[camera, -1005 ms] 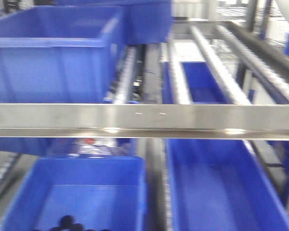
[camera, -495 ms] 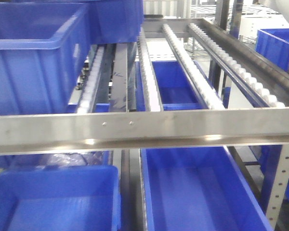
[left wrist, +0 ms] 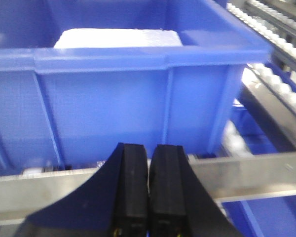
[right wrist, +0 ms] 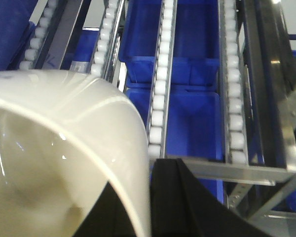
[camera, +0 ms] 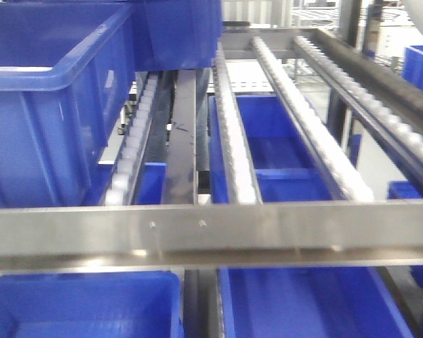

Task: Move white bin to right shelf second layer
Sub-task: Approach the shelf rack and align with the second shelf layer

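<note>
held high in the right wrist view, the white bin (right wrist: 64,148), filling the lower left of the frame, mouth open, glossy inner wall catching highlights, rim arcing just above the dark right gripper (right wrist: 172,197). seemingly pinched at the rim wall, though the actual contact sits hidden behind the rim, so grip state impossible to tell for certain. below and beyond, the right shelf second layer (right wrist: 160,98): white roller tracks in steel channels, running down to a steel front rail (camera: 211,236), with blue crates (right wrist: 187,123) visible through the gaps underneath. over in the left wrist view, left gripper (left wrist: 148,187) with black pads pressed together, empty, hovering near the rail in front of a blue crate (left wrist: 128,94) holding something white. judging by looks: thin, stiff plastic, probably light, smooth and slippery, no handles, so best taken by the rim wall, one finger inside and one outside. likely to tip or swing from a one-sided pinch; probably prone to rolling down the sloped rollers toward the rail once released. placement apparently not yet done.
</note>
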`<state>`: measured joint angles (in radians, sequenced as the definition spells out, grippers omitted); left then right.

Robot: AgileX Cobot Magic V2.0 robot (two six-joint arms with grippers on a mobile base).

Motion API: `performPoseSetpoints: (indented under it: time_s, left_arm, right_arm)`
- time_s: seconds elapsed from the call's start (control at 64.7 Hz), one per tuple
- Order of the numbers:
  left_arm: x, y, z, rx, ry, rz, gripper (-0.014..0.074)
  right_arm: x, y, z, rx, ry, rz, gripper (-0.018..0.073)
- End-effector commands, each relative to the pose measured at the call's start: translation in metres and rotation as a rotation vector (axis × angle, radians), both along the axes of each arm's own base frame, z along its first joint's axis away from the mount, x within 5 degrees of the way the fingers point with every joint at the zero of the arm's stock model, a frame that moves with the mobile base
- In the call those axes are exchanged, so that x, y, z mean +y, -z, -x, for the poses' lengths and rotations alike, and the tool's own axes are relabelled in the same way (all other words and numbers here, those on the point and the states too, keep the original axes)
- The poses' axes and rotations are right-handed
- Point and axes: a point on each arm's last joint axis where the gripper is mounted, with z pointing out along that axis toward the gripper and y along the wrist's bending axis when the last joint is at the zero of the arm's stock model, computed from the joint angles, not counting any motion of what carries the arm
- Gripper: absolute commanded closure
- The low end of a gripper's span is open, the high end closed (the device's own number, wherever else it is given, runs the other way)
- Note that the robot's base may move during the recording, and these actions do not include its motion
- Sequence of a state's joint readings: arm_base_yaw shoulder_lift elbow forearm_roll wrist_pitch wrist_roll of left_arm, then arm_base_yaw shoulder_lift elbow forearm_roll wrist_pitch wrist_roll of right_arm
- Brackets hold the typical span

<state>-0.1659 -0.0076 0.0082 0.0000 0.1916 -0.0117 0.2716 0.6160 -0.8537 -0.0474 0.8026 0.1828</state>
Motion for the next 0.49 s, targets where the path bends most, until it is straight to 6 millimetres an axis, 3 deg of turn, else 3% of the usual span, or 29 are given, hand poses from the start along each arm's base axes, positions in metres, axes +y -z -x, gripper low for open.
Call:
performPoseSetpoints:
  time_s: [0.0, 0.479]
  left_arm:
    - [-0.0005, 0.0003, -0.0004, -0.075, 0.006, 0.020, 0.0512]
    - [-0.0005, 0.0003, -0.0004, -0.075, 0.006, 0.020, 0.0512]
  right_arm:
    - [-0.0002, -0.0169, -0.0017, -0.117, 0.004, -0.027, 0.0501]
    - [-0.0001, -0.0166, -0.0019, -0.114, 0.004, -0.026, 0.0501]
